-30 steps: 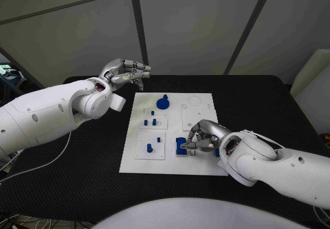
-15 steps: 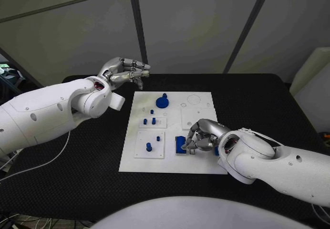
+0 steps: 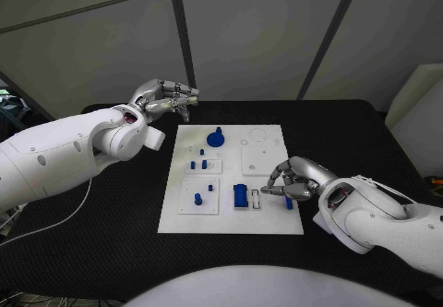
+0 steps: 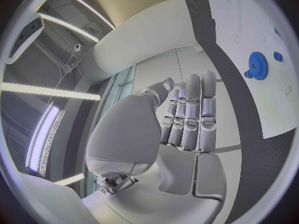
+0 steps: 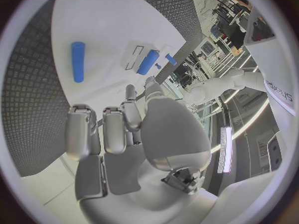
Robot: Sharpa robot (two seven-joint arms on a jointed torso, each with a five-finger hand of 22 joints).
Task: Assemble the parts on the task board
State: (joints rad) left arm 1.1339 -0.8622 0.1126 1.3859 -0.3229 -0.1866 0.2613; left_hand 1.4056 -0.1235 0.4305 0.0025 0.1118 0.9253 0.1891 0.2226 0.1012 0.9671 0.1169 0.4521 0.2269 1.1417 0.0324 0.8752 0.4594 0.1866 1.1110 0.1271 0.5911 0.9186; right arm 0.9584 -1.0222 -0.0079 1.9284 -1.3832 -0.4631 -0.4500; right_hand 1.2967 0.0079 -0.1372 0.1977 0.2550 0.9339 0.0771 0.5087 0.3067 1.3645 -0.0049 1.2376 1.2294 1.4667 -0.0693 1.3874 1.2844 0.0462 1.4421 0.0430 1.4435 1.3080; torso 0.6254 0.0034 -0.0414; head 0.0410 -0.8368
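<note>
Head view: the left robot hand (image 3: 169, 97) hangs curled and empty above the worktop (image 3: 369, 134), beyond the task board (image 3: 267, 220). The right robot hand (image 3: 297, 179), empty with fingers bent, hovers by the blue bar (image 3: 240, 195) and peg (image 3: 288, 203).

Right wrist view: the peg (image 5: 77, 60) lies flat on the board.

The right robot hand (image 3: 297, 181) hangs over the right near part of the task board (image 3: 231, 220), its fingers curled, just beside a blue rod (image 3: 287, 203) lying there. A blue block (image 3: 240, 195) stands to its left, with an open slot between them. The left half carries small upright blue pegs (image 3: 198, 165); a blue knob (image 3: 215, 137) stands at the far middle. The left robot hand (image 3: 168, 97) hovers beyond the board's far left corner, over the bench (image 3: 111, 243).
</note>
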